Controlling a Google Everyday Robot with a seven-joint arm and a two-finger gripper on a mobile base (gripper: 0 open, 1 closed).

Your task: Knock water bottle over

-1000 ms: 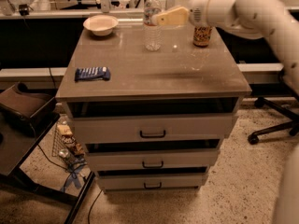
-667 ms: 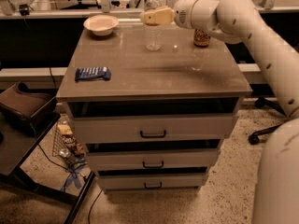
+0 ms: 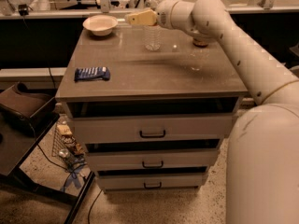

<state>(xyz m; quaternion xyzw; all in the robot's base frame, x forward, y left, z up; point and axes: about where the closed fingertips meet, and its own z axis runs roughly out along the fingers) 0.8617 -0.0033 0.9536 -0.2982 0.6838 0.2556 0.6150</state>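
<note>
The water bottle (image 3: 152,37) is clear plastic with a white cap and stands upright at the back middle of the cabinet top (image 3: 149,73). My gripper (image 3: 133,18) reaches in from the right at the height of the bottle's upper part. Its tan fingers (image 3: 142,17) point left, are spread apart and hold nothing. They cross in front of the bottle's upper body and hide part of it. Whether they touch the bottle cannot be told. The arm (image 3: 233,36) stretches back to the lower right.
A white bowl (image 3: 100,24) sits at the back left. A blue snack packet (image 3: 92,73) lies near the left front edge. A can's base (image 3: 201,43) shows behind the arm at the back right. The cabinet has three drawers (image 3: 152,129). A dark chair (image 3: 23,111) stands to the left.
My gripper has swung left along the back of the cabinet, from right of the bottle to across its upper body. The bottle still stands upright.
</note>
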